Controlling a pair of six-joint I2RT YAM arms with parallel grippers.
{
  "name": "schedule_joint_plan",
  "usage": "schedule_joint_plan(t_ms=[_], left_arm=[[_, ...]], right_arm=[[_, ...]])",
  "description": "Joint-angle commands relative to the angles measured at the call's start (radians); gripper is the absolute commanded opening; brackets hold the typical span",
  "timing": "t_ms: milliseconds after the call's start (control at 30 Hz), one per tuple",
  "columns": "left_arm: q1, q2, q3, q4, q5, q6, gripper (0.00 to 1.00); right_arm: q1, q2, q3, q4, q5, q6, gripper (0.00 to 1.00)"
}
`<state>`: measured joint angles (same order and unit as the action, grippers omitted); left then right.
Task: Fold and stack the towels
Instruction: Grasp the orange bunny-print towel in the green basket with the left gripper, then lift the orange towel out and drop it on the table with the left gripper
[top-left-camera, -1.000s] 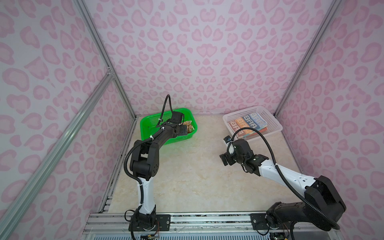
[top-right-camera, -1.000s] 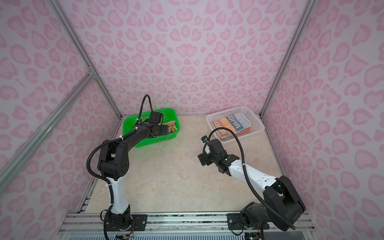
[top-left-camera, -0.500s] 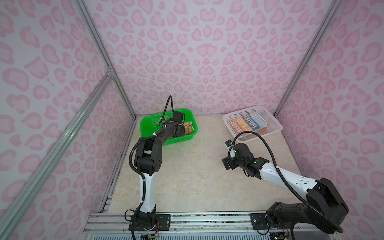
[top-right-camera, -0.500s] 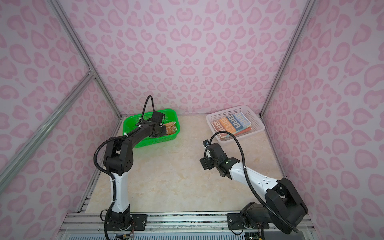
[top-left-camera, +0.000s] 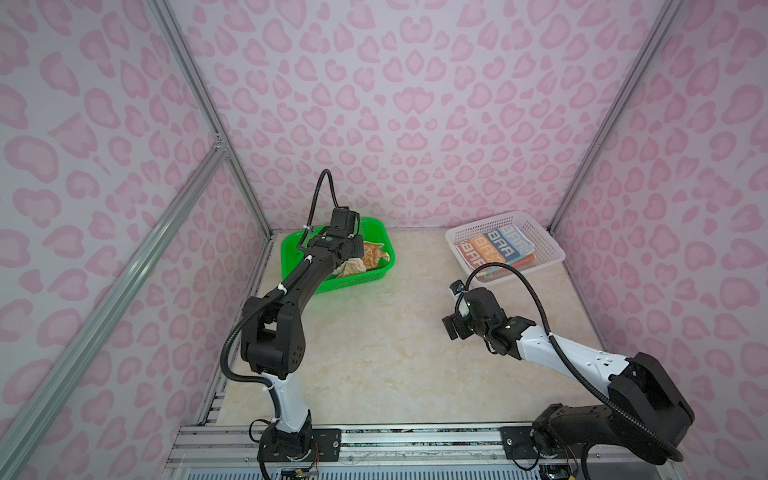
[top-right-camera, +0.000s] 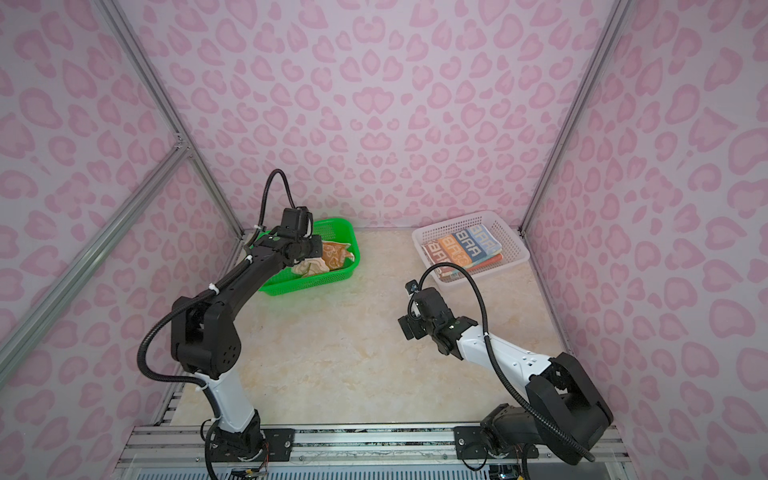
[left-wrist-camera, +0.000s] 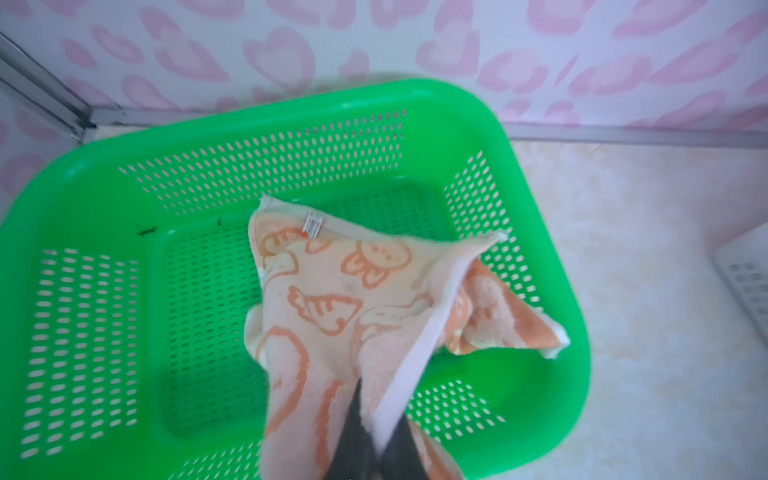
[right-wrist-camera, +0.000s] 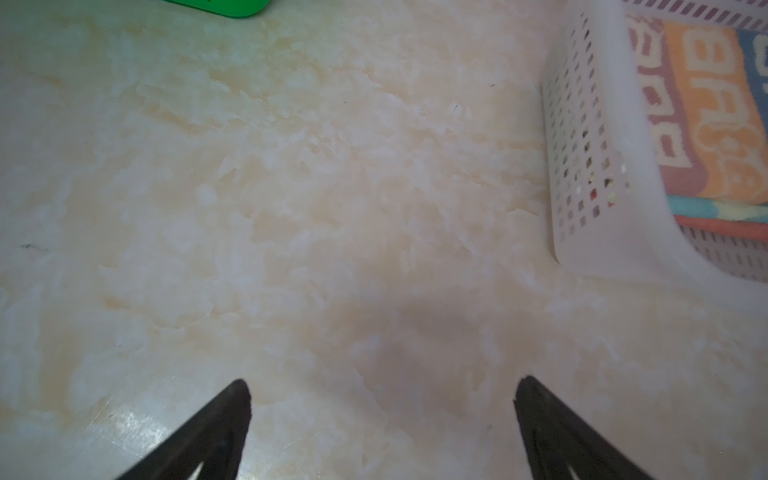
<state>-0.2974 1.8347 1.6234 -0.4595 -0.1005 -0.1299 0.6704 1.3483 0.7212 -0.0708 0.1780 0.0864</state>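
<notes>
Left jaws have just snapped shut: wide open over the green basket a second ago, now clamped on the white hem of the orange cartoon towel

Left wrist view shows the cloth tented up toward the jaws, the rest sagging into the basket, orange side trailing toward the right rim. So the pick looks made and the lift is barely started. It's the only cloth I can see in that basket, probably the last one to fold

Right jaws are still spread wide and empty, hanging over bare worktop just short of the white basket. That arm has eased back a little toward the front edge, likely waiting to take the second corner

In the white basket the striped towel lies flat on top of the folded stack, coral and pale edges showing beneath it

Next, I'd guess: drag the towel out to the open worktop and spread it. A single-hem grip may bunch it
</notes>
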Motion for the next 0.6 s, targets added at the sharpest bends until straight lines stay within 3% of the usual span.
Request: schedule_joint_plan(t_ms=[0, 267, 467, 567], left_arm=[[-0.001, -0.054, -0.030, 0.038, 0.040, 0.012, 0.02], [-0.030, -0.222, -0.134, 0.141, 0.253, 0.022, 0.02], [-0.157, -0.401, -0.196, 0.166, 0.334, 0.117, 0.02], [-0.215, -0.454, -0.200, 0.137, 0.420, 0.133, 0.02]], right_arm=[[0.001, 0.016, -0.002, 0.032, -0.012, 0.013, 0.99], [0.002, 0.010, -0.009, 0.039, 0.051, 0.044, 0.99], [-0.008, -0.035, -0.033, 0.029, 0.251, 0.140, 0.99], [-0.047, -0.061, -0.043, 0.016, 0.255, 0.177, 0.99]])
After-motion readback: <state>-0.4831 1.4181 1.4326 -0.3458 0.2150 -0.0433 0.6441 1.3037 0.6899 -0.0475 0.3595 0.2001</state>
